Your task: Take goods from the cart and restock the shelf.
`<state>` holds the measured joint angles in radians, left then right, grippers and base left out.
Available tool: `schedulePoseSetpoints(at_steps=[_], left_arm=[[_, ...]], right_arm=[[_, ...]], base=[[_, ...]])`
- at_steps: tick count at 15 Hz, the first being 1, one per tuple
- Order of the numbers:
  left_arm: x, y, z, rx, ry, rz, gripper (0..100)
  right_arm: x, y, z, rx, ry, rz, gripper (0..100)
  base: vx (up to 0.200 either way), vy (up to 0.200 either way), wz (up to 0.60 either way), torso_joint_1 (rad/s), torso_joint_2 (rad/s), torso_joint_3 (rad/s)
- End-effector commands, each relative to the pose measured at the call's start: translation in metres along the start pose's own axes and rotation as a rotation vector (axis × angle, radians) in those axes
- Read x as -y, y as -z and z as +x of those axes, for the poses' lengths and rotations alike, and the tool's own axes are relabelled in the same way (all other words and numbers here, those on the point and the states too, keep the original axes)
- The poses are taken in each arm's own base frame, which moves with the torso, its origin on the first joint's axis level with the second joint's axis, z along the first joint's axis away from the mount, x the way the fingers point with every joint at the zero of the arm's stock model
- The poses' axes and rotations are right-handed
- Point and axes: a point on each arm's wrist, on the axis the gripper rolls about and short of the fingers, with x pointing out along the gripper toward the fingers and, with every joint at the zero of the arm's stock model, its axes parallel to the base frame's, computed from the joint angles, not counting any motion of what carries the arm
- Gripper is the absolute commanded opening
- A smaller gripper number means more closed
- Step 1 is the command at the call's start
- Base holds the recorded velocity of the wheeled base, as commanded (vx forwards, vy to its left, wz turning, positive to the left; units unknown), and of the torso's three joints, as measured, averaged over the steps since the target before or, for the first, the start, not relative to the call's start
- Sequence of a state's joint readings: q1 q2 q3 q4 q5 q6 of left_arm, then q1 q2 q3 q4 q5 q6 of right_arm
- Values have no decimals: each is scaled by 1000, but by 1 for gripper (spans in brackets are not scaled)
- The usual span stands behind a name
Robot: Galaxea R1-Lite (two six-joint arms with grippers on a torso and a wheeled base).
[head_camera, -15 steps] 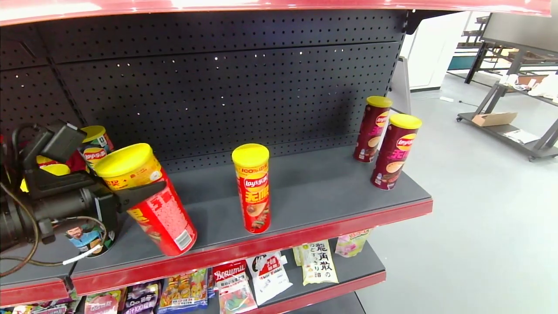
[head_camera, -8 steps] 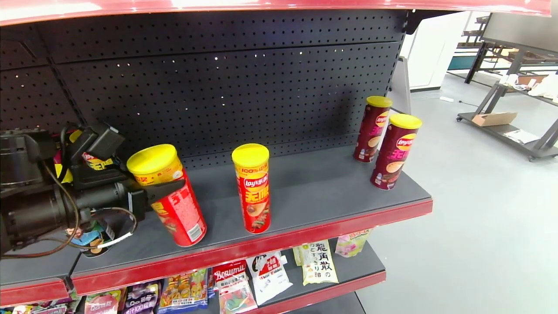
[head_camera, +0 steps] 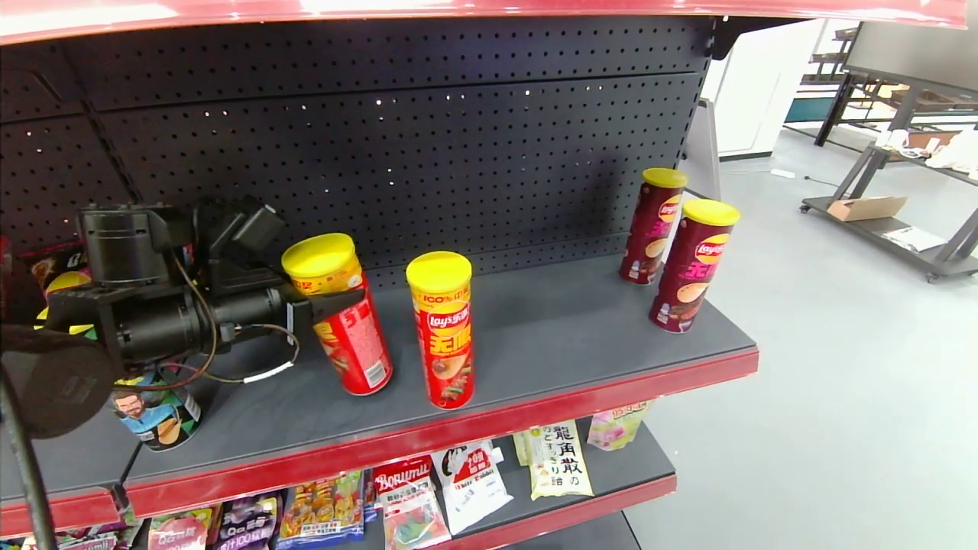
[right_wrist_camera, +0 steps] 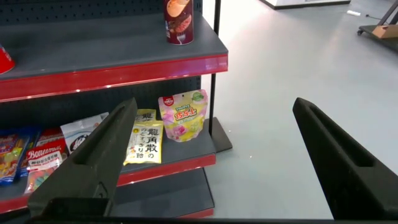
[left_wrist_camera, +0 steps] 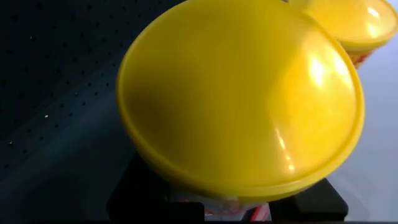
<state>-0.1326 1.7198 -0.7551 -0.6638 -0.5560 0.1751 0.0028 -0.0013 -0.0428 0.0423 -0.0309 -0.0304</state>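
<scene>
Red cylindrical chip can [head_camera: 355, 351], glossy yellow lid [left_wrist_camera: 239, 93], pinched by left gripper [head_camera: 334, 296]; right gripper [right_wrist_camera: 214, 106] spread

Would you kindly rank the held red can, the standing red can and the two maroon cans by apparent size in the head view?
1. The held red can and the standing red can look about alike, so no ranking.
2. The front maroon can.
3. The back maroon can looks smallest, but it stands farther back, so real size is unsure.
</scene>
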Motion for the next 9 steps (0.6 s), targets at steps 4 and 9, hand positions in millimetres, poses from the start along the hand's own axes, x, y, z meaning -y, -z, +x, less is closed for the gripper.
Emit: schedulePoseSetpoints(at_steps=[4, 9], left_arm=[[-23, 1, 36, 0, -4, 0, 0], [-37, -3, 59, 20, -6, 6, 0]], right_arm=[[0, 0, 0, 0, 0, 0, 100], [0, 0, 0, -2, -1, 0, 100]], base=[[0, 0, 0, 0, 0, 0], [0, 0, 0, 0, 0, 0]])
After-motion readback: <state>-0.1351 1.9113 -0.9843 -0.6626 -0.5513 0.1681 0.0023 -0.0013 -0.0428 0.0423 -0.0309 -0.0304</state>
